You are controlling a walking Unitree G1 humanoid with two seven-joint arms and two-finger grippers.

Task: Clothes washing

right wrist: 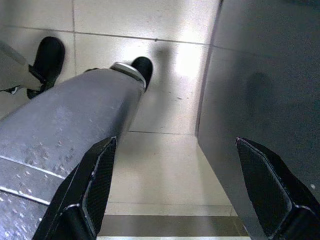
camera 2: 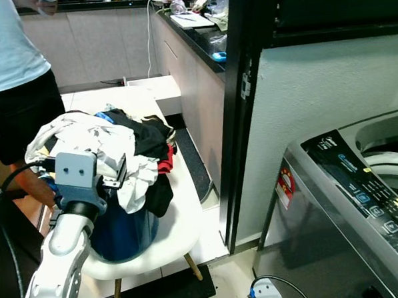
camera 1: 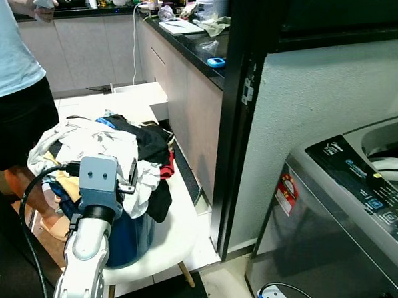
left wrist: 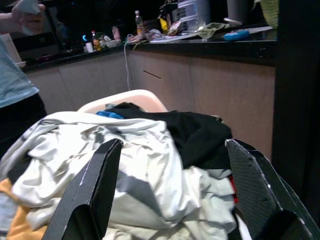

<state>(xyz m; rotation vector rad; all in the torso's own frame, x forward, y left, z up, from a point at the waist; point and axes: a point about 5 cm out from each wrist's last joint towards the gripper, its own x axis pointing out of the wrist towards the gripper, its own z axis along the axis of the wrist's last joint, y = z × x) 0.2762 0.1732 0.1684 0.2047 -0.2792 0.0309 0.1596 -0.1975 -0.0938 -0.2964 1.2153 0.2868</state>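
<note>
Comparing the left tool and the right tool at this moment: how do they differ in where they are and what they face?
The left tool is raised at the laundry pile in the blue basket on the white chair; the right tool hangs low, idle. The left tool looks onto white and black clothes; the right tool looks down at the tiled floor beside the washing machine. Both are open and hold nothing.

White, black, red and yellow clothes (camera 1: 112,153) heap in a blue basket (camera 1: 130,239) on a white chair (camera 1: 179,223)
</note>
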